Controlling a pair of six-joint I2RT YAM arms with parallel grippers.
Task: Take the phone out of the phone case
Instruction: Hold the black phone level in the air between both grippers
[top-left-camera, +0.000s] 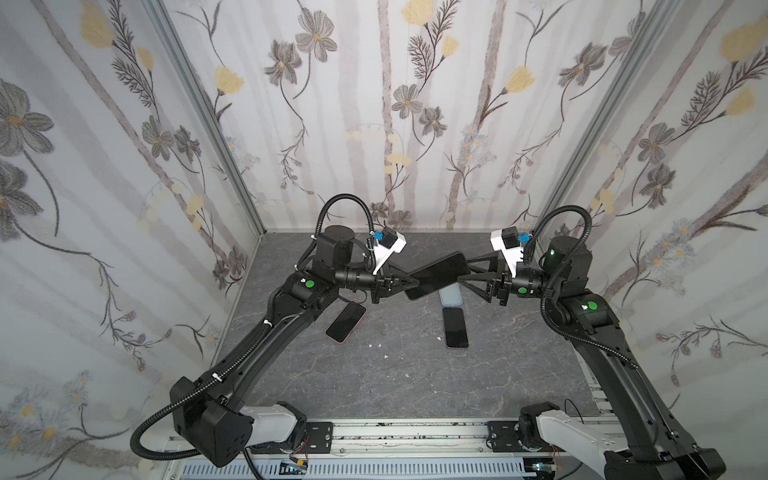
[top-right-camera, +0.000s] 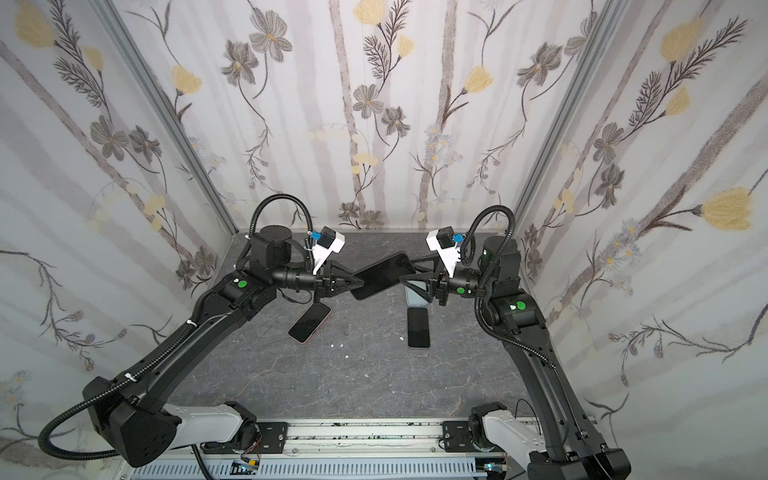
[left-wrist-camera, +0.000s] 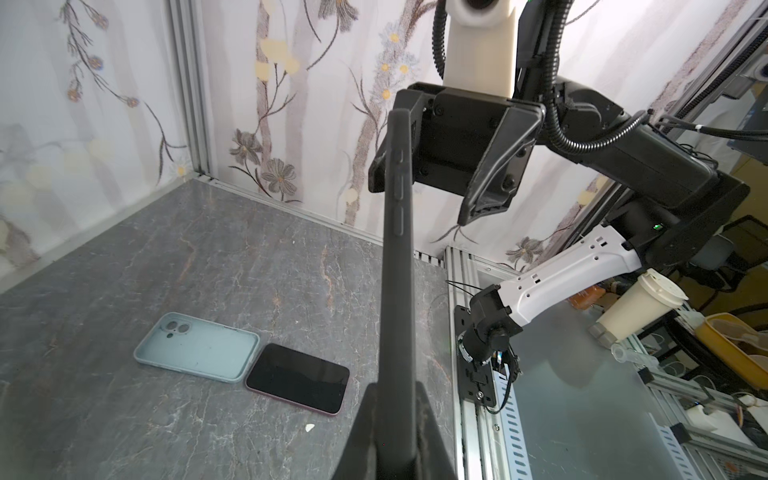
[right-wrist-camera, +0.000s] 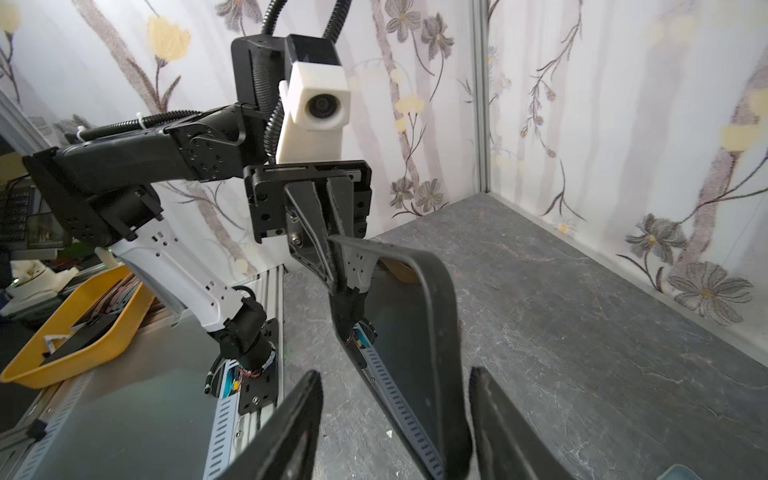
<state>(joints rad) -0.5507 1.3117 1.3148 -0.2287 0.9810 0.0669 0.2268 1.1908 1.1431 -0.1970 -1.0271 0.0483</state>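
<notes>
Phone case (top-left-camera: 438, 272) clamped in left hand (top-left-camera: 413, 281), right hand (top-left-camera: 464, 274) apart around its other end

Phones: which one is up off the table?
The black-cased phone, held in midair by the left gripper. The left phone and the right phone, beside the blue case, both lie flat on the table.

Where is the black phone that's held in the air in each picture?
In a top view: black phone at centre, held aloft.
In a top view: centre again.
Left wrist: edge-on, down the middle.
Right wrist: lower middle, edge curved.
Shared landmark: grey table beneath it in all four.
</notes>
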